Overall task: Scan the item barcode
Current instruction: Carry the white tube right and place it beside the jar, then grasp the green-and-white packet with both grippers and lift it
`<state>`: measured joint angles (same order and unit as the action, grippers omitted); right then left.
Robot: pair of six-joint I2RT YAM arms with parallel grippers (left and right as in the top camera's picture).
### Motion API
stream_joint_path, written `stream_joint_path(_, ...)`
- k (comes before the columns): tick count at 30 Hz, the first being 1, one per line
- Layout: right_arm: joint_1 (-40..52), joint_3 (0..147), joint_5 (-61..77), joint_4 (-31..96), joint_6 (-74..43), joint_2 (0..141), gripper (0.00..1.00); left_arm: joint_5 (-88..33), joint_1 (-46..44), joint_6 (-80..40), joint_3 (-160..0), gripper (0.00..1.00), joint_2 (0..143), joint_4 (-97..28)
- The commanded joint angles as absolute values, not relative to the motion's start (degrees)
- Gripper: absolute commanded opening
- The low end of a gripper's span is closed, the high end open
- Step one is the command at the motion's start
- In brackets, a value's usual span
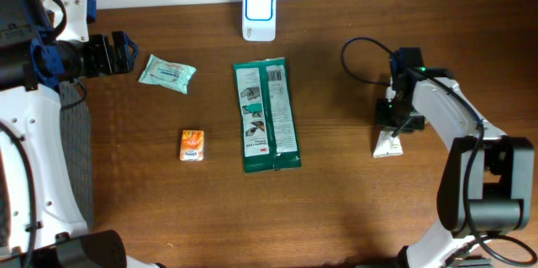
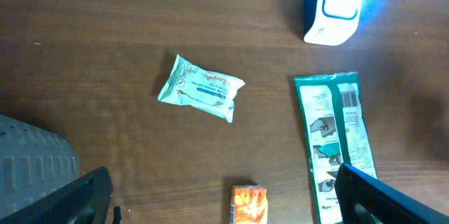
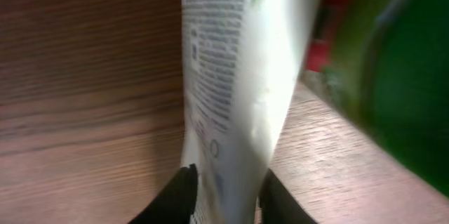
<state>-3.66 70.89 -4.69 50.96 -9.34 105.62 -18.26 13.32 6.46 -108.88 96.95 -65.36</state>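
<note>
A white scanner [image 1: 259,13] [image 2: 335,6] stands at the table's far edge, its face glowing. At the right, a white printed packet [image 1: 388,144] [image 3: 238,76] rests on the wood. My right gripper [image 1: 397,121] [image 3: 228,196] is over the packet's far end with its jaws slightly parted, one black finger on each side of it. My left gripper [image 1: 126,52] [image 2: 224,197] hangs wide open at the far left, above the table and holding nothing. A long green packet [image 1: 267,117] [image 2: 337,140] lies flat in front of the scanner.
A teal wipes pack [image 1: 166,73] [image 2: 202,89] and a small orange box [image 1: 192,144] [image 2: 250,204] lie left of the green packet. A grey basket stands at the left edge. A blurred green shape [image 3: 400,76] fills the right of the right wrist view.
</note>
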Motion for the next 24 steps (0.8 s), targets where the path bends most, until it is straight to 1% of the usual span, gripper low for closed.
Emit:
stream_joint_path(1, -5.4, 71.8, -3.5, 51.5, -9.0, 104.6, 0.52, -19.1, 13.7, 7.4, -109.6, 0.99, 96.1, -65.3)
stream_joint_path(2, -5.4, 75.0, -1.1, 53.6, -7.9, 104.6, 0.70, -19.1, 13.7, 7.4, -109.6, 0.99, 96.1, -65.3)
stream_joint_path(4, -5.2, 81.5, 1.4, 58.3, -6.7, 104.6, 0.75, -19.1, 13.7, 7.4, -109.6, 0.99, 96.1, -65.3)
stream_joint_path(6, -4.1, 90.1, 6.2, 64.5, -5.1, 104.6, 0.74, -19.1, 13.7, 7.4, -109.6, 0.99, 96.1, -65.3)
stream_joint_path(7, -3.6, 92.4, 11.7, 65.4, -2.7, 104.6, 0.73, -19.1, 13.7, 7.4, -109.6, 0.99, 96.1, -65.3)
stream_joint_path(9, -2.2, 92.8, 22.0, 64.1, -2.1, 104.7, 0.67, -19.1, 13.7, 7.4, -109.6, 0.99, 96.1, -65.3)
stream_joint_path(10, -0.7, 91.9, 24.4, 62.3, -2.1, 105.2, 0.66, -19.1, 13.7, 7.4, -109.6, 0.99, 96.1, -65.1)
stream_joint_path(12, 3.0, 88.6, 27.0, 57.4, -3.1, 106.7, 0.66, -19.6, 13.7, 7.3, -109.6, 0.99, 96.1, -65.4)
stream_joint_path(14, 5.0, 88.0, 29.3, 55.5, -3.9, 109.0, 0.66, -29.2, 13.7, 4.8, -109.6, 0.99, 96.1, -64.5)
stream_joint_path(15, 5.5, 88.0, 30.9, 54.3, -3.9, 110.0, 0.66, -29.2, 13.7, 4.8, -109.6, 0.99, 96.1, -64.4)
stream_joint_path(16, 6.1, 88.0, 33.6, 52.6, -3.9, 111.2, 0.72, -30.6, 13.7, 4.8, -109.6, 0.99, 96.1, -64.8)
stream_joint_path(17, 6.5, 88.0, 36.2, 50.7, -3.9, 112.4, 0.82, -33.4, 13.3, 4.8, -109.3, 0.75, 96.4, -65.1)
stream_joint_path(18, 6.9, 88.0, 38.1, 49.1, -4.0, 113.4, 0.96, -35.4, 12.4, 3.6, -108.5, 0.37, 96.9, -65.0)
stream_joint_path(19, 7.2, 88.0, 39.0, 47.5, -6.5, 114.8, 0.98, -35.1, 9.6, 2.1, -106.7, 0.03, 98.4, -65.0)
stream_joint_path(20, 7.5, 88.0, 38.8, 47.2, -6.9, 115.6, 0.98, -35.1, 6.7, 1.6, -104.8, 0.00, 100.0, -64.8)
stream_joint_path(21, 7.6, 87.9, 38.8, 47.0, -6.9, 116.0, 0.80, -34.7, 3.2, -1.6, -102.2, 0.00, 101.6, -63.1)
stream_joint_path(22, 7.5, 87.9, 38.8, 46.4, -6.9, 117.0, 0.46, -34.3, -2.1, -4.9, -97.0, 0.00, 103.8, -58.4)
stream_joint_path(23, 7.6, 87.9, 38.8, 46.4, -6.9, 117.5, 0.31, -32.4, -4.0, -7.0, -95.3, 0.00, 104.8, -56.9)
stream_joint_path(24, 7.6, 87.9, 38.8, 46.5, -7.0, 118.0, 0.19, -27.2, -7.2, -12.7, -91.5, 0.00, 106.7, -53.7)
